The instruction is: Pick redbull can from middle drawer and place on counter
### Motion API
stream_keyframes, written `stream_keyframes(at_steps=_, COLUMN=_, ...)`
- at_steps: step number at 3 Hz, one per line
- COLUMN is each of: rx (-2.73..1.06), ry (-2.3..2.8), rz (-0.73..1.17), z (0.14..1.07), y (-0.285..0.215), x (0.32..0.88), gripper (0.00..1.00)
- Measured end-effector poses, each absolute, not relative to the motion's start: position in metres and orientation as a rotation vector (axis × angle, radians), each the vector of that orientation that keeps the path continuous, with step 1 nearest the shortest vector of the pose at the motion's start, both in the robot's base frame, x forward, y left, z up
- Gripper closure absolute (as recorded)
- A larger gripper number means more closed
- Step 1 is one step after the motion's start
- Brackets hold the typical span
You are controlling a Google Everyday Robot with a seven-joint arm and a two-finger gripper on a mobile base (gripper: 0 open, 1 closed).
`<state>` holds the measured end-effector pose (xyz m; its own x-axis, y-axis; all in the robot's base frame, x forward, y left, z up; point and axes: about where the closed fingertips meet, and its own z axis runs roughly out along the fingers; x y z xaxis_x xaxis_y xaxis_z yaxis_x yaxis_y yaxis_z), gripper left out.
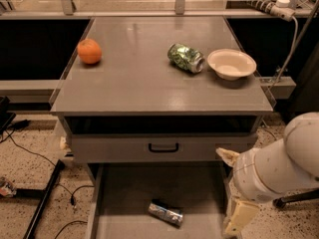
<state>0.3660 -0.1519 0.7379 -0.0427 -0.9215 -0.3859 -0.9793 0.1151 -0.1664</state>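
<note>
The redbull can [166, 213] lies on its side on the floor of the open middle drawer [124, 203], near the front centre. The counter [149, 78] above holds other items. My gripper [232, 188], on a bulky white arm, hangs at the drawer's right wall, right of the can and apart from it. Its beige fingers [238, 217] stand apart, so it is open and holds nothing.
On the counter are an orange [89, 51] at the left, a green patterned can [185, 58] on its side, and a cream bowl [231, 63] at the right. A closed drawer front with a black handle [163, 147] sits above the open drawer. Cables [30, 153] lie on the floor at the left.
</note>
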Motion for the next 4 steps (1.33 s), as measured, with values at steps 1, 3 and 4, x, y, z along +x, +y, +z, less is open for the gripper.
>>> stream_keyframes(at_steps=1, rx=-1.879, ry=1.943, rz=0.216, z=0.684, y=-0.139, x=0.375, gripper=0.00)
stream_keyframes(at_steps=3, rx=-1.816, ry=1.810, rz=0.274, z=0.582, y=-0.136, x=0.420, gripper=0.00)
stream_keyframes(at_steps=4, rx=-1.796, ry=1.797, rz=0.347, z=0.536, y=-0.132, x=0.415, gripper=0.00)
